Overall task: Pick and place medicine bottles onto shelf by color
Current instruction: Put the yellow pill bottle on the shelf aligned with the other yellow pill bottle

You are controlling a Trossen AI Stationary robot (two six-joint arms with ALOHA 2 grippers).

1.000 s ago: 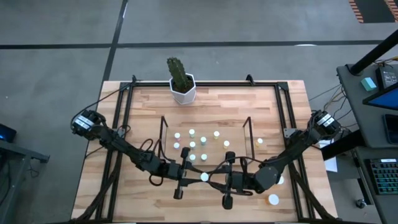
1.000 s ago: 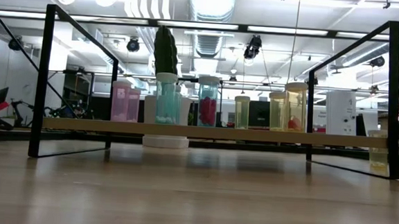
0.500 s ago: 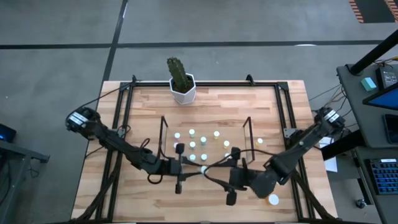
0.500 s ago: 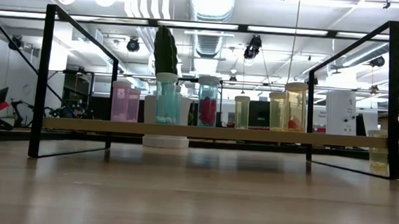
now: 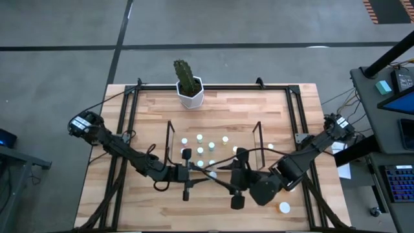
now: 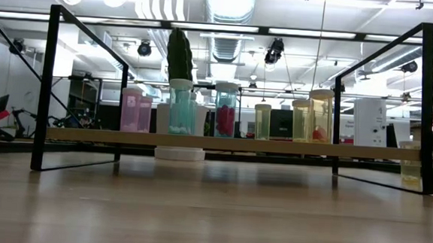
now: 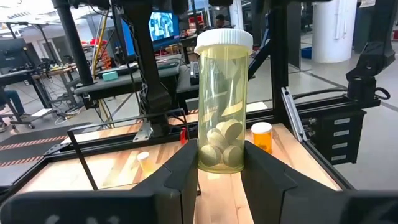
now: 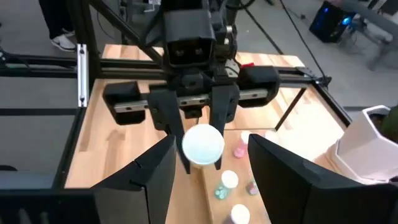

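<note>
Looking at the hand-off spot mid-bench, the yellowish bottle is standing upright, white cap up, pinched low on its body by the left jaws. So its long axis is vertical and the grip is narrow, closed on the bottle.

From above, the left arm reaches in from 9 o'clock and the right arm from 3 o'clock. The right jaws face the bottle but are spread wide either side of its cap, holding nothing.

The bit that matters, I reckon: the shelf sits at 12 o'clock from the held bottle, just beyond it, with a bunch of white caps already on it. The left arm has the bottle and the right is about to take it over, so it's a hand-off first, then a short carry toward 12 while keeping the bottle vertical.
</note>
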